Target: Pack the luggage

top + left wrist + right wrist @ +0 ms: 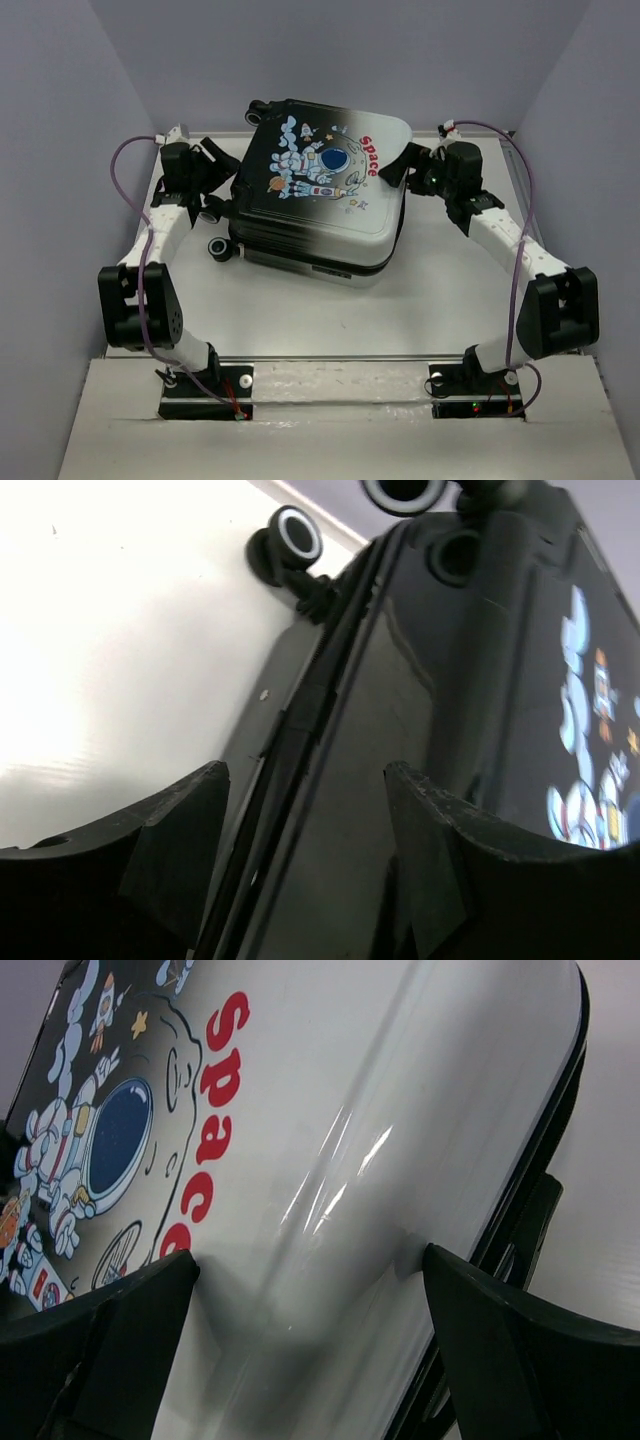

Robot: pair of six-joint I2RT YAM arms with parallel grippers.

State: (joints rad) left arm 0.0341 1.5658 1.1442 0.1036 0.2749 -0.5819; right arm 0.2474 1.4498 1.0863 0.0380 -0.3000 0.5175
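Observation:
The luggage (320, 195) lies flat in the middle of the table, its lid down, black at the left fading to white at the right, with the astronaut and red "Space" print on top. My left gripper (216, 160) is open at its black left end, close to the seam (310, 695) between the two shells. My right gripper (405, 165) is open against the white right end of the lid (400, 1110), fingertips (440, 1270) touching or nearly touching the shell. The lining is hidden.
The luggage's black-and-white wheels stick out at the left (219, 248) and at the far corner (255, 112); some show in the left wrist view (296, 535). Grey walls close in on three sides. The white tabletop (300, 310) runs to the near edge.

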